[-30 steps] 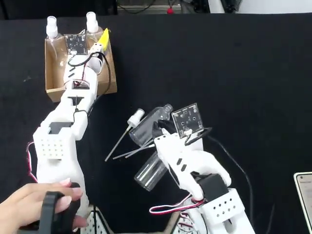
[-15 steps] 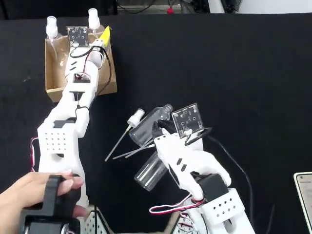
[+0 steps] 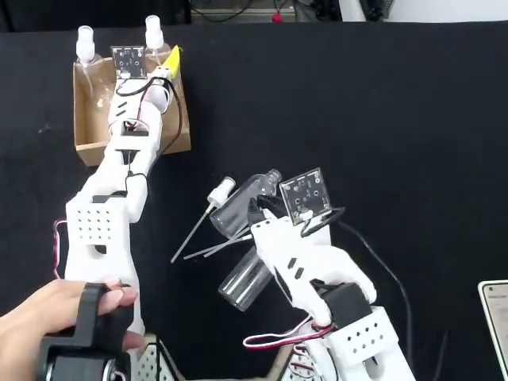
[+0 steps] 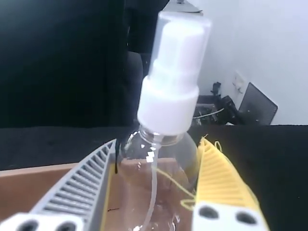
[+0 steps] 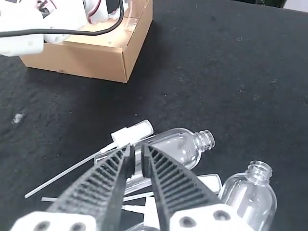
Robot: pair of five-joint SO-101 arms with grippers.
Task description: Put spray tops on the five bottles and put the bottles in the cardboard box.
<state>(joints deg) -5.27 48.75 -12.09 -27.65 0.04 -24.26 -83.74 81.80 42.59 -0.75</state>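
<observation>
At the far edge of the cardboard box [image 3: 87, 149], my left gripper [image 4: 158, 147] squeezes a bottle [image 4: 154, 171] with its spray top [image 4: 173, 82] on. Light, hard, slippery plastic, I think; best held round its body.

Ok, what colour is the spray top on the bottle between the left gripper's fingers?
White spray top, best seen in the left wrist view.

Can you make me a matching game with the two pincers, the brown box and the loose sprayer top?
Things:
1. left pincer
2. right pincer
3. loose spray top
4. cardboard box

States:
A. lying beside an uncapped bottle
B. closed around a capped bottle
C. brown, open on top
D. almost closed, holding nothing

Pairs: 1-B, 2-D, 3-A, 4-C
</observation>
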